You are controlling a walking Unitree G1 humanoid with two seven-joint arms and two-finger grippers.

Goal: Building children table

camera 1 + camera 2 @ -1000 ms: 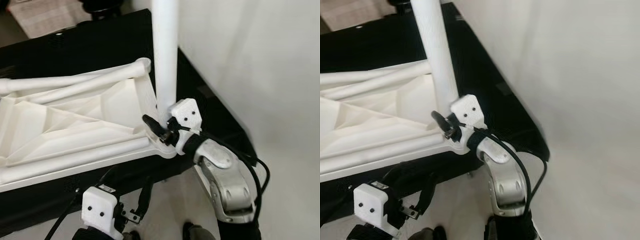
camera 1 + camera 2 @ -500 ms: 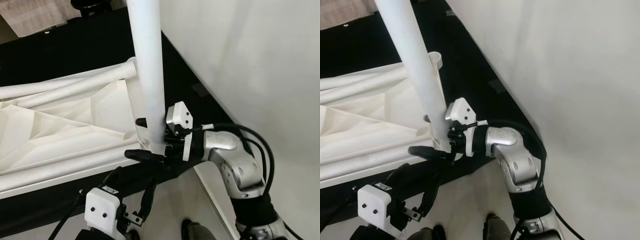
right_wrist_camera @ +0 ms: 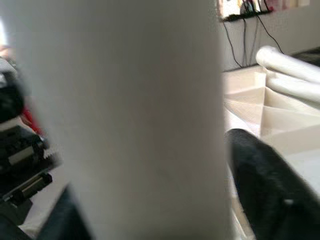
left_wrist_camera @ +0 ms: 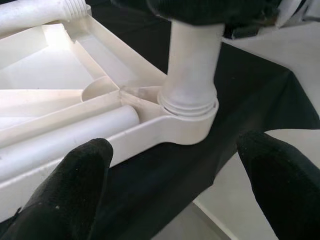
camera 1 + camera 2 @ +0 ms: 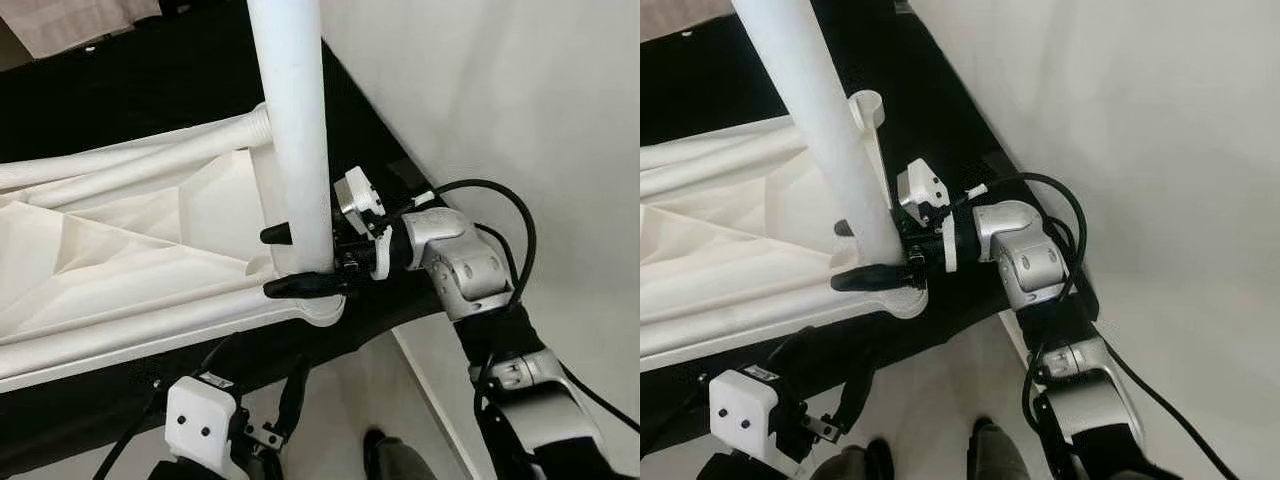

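Observation:
The white children's table top [image 5: 150, 235] lies upside down on a black surface. A white table leg [image 5: 295, 120] stands upright in its near right corner socket [image 4: 187, 112]. My right gripper [image 5: 298, 262] reaches in from the right and is shut on the leg just above the socket, one black finger on each side. In the right wrist view the leg [image 3: 125, 120] is pressed close, beside one finger [image 3: 265, 185]. My left gripper [image 4: 175, 165] hangs open below the table's front edge, fingers wide apart, facing the socket.
Two more white legs [image 5: 130, 165] lie along the far side of the table top, one with a threaded end [image 5: 262, 122]. The black surface [image 5: 120, 90] ends close to the socket. Pale floor [image 5: 500, 120] spreads to the right. My feet [image 5: 980, 445] stand below.
My right arm has swung out to the right and turned, so its fingers moved from the socket's rim to both sides of the leg. The leg stays upright. The camera shifted a little.

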